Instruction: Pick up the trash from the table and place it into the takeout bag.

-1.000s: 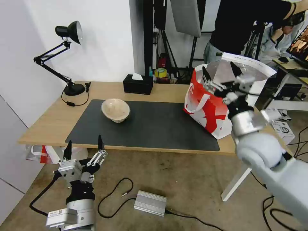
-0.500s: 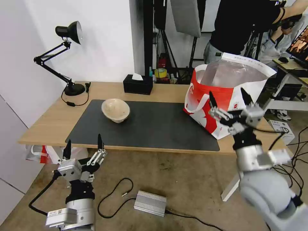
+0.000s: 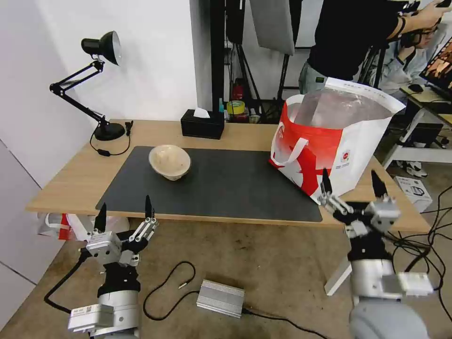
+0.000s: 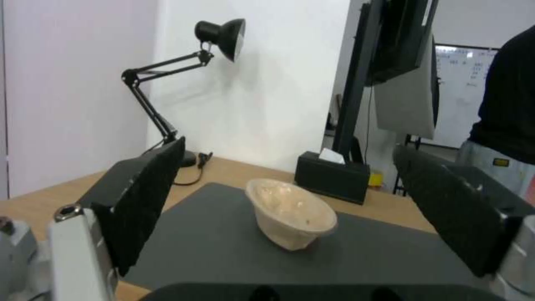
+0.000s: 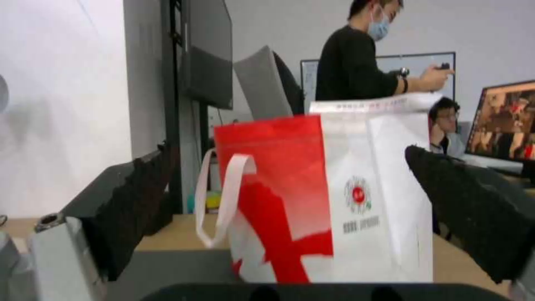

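mat (image 3: 226,188) open centre | takeout bag (image 3: 329,141) blocks right (upright)

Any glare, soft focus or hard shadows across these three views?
Head view: even light, glare on the foil lining of the takeout bag, soft shadow under the beige bowl. Left wrist view: the lamp throws a faint shadow on the wall; near fingers look soft. Right wrist view: bag sharp, near fingers soft.
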